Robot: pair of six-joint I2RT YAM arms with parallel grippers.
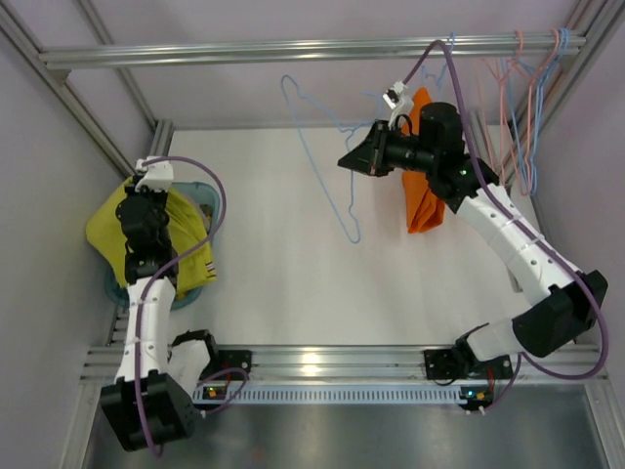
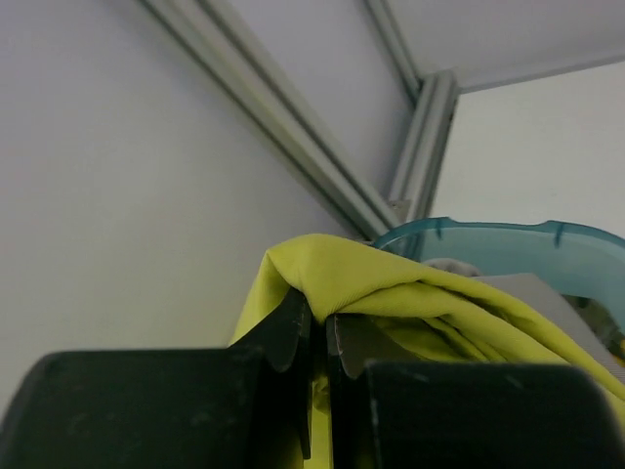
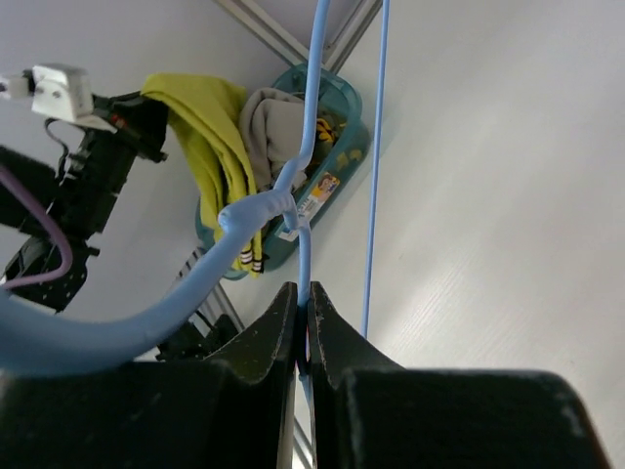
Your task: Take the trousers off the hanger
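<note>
Left arm: reaches up along the left side of the bench, its wrist over the teal basket.
Left pincer: narrow, the two fingers nipped onto a fold of the yellow-green trousers.
Yellow-green trousers: draped from the left pincer and spread under the left wrist, over the teal basket and out past its left side; a striped hem shows at the lower right edge of the cloth.
Teal basket: translucent, sitting at the left edge of the bench near the frame post; a grey cloth lies inside it beside the yellow-green fabric.
Blue hanger: a thin wire hanger, held up in the middle of the scene, its hook pointing toward the top rail and its long side running down toward the bench.
Right pincer: narrow, clamped onto the blue hanger's wire just below the twisted neck.
Right arm: stretches from its base at the near right up and leftward to the hanger.
Orange trousers: just behind the right wrist, partly covered by the arm, hanging long and narrow; what carries them cannot be told.
Spare hangers: pink and blue wire ones, bunched on the rail at the far right.
</note>
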